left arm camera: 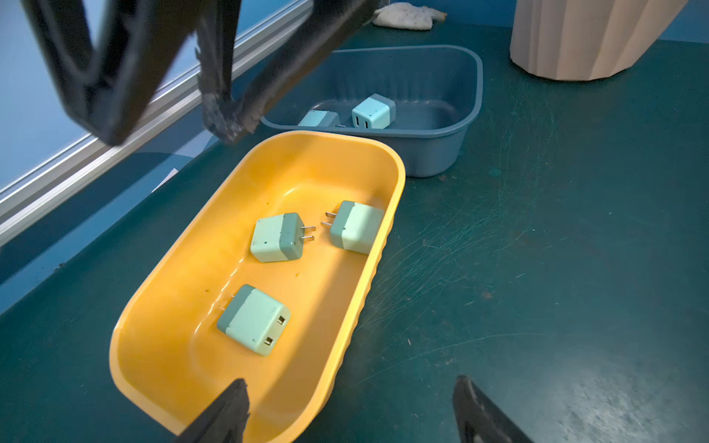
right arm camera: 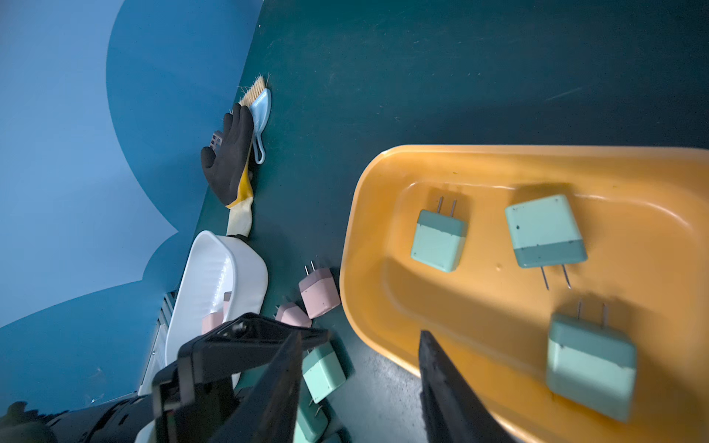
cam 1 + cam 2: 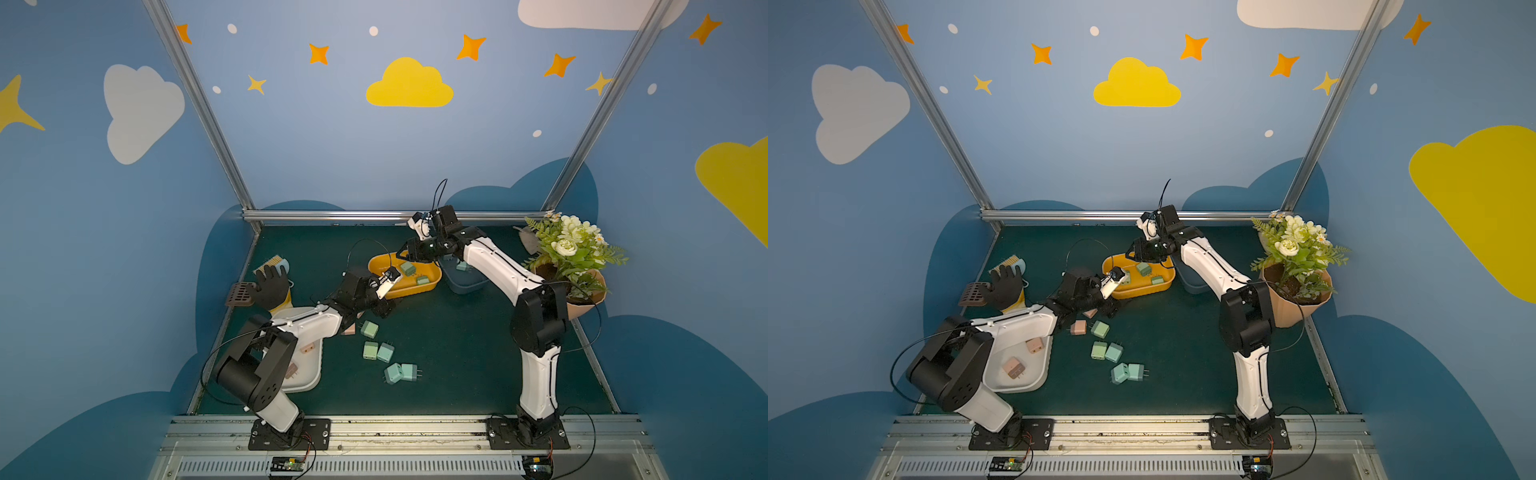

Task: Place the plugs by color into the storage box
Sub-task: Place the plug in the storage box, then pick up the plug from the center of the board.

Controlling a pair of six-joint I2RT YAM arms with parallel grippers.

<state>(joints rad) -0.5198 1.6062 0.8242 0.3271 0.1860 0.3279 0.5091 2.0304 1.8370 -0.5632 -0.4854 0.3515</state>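
**So, both pincers are empty, only the right one over the yellow bin. What next?**

Okay, the left gripper [image 1: 350,383] hangs over the mat just in front of the yellow bin [image 1: 314,165] with its jaws spread wide and nothing between them. The right gripper [image 2: 360,333] is over the bin itself, jaws only part-way apart, also carrying nothing. Three green plugs [image 1: 278,237] lie flat in that bin. Two teal-blue plugs [image 1: 374,111] sit in the blue bin [image 1: 441,153], and a couple of pink plugs [image 3: 1013,367] are in the white bin [image 3: 1038,365].

My read is that the job now is fetching from the loose plugs [image 3: 369,329] on the mat [image 3: 457,353].

- **Exit:** I'd lift clear of the yellow rim first.
- **Grip:** Come down over one plug with the jaws across its flat sides, not the prongs.
- **Order:** Start with the one lying on its own. The others touch in pairs, and a neighbour could get dragged along.
- **Colour:** Check the shade before picking a bin. A couple of the loose ones look bluer than the rest, and from above I honestly can't tell.

On the views:

- **Left wrist:** It's the only camera looking properly into the blue bin. In both top views the right arm [image 3: 498,266] covers most of that bin.
- **Top views:** They're the ones that show the whole loose group, and the left wrist shows none of it.
- **Right wrist:** It catches two loose pink plugs [image 2: 319,291] between the white and yellow bins, which the left wrist also misses.
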